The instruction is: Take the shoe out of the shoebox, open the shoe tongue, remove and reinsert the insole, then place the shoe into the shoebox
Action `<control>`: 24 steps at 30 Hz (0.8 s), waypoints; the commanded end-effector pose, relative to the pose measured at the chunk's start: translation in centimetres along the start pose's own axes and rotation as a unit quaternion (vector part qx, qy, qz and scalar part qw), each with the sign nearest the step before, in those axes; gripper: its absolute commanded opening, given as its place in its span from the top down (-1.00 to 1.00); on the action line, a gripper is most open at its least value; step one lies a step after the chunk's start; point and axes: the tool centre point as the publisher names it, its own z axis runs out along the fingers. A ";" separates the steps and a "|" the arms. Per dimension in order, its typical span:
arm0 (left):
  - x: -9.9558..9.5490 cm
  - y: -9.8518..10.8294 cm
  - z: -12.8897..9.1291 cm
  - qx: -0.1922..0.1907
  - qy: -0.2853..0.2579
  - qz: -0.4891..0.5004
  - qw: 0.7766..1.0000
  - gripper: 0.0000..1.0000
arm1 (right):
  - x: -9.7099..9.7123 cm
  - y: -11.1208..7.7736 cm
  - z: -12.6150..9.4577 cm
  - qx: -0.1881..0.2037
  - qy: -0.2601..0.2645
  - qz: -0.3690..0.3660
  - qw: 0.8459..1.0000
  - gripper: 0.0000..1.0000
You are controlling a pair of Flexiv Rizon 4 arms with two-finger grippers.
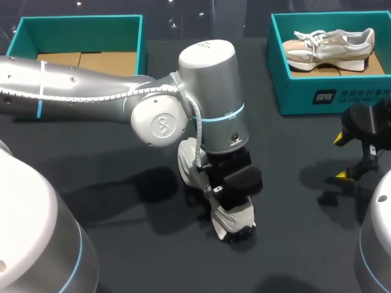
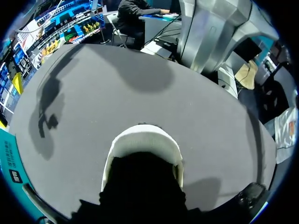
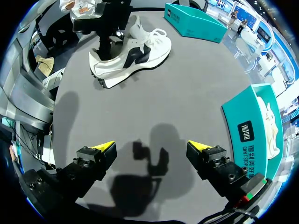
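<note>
Fig. White-and-black sneaker (image 1: 235, 221) lying on the dark counter (image 1: 293, 244), directly beneath the left tool (image 3: 106, 46), whose grip cannot be told. Its long axis runs crosswise ahead of the released, empty right tool (image 3: 152, 147), well apart. Left arm nearer.

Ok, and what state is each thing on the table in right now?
White shoe: out of the boxes, upright on the table.
Left gripper: down at the white shoe's heel end, grip hidden.
Right gripper: open, empty.
Left shoebox: open, no shoe inside.
Right shoebox: open, holding a beige shoe.
</note>
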 end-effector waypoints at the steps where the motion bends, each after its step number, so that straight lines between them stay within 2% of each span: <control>1: 0.1 0.3 1.9 -0.006 0.000 -0.008 1.000 1.00 | 0.2 0.0 0.0 0.002 -0.001 0.000 1.000 -1.00; 4: 0.5 1.4 3.0 -0.014 -0.001 -0.016 1.000 1.00 | 0.2 0.0 0.0 0.002 -0.001 0.000 1.000 -1.00; 10: 1.1 4.7 4.2 -0.054 0.001 -0.042 0.998 1.00 | 0.2 0.0 0.0 0.002 -0.001 0.000 1.000 -1.00; 18: 1.4 8.9 2.4 -0.134 0.002 -0.060 0.989 1.00 | 0.2 0.0 0.0 0.002 -0.001 0.000 1.000 -1.00; 21: 1.3 9.7 1.9 -0.156 -0.004 -0.066 0.986 1.00 | 0.2 0.0 0.0 0.002 -0.001 0.000 1.000 -1.00; 24: 1.2 9.8 0.8 -0.157 -0.012 -0.064 0.986 1.00 | 0.2 0.0 0.0 0.002 -0.001 0.000 1.000 -1.00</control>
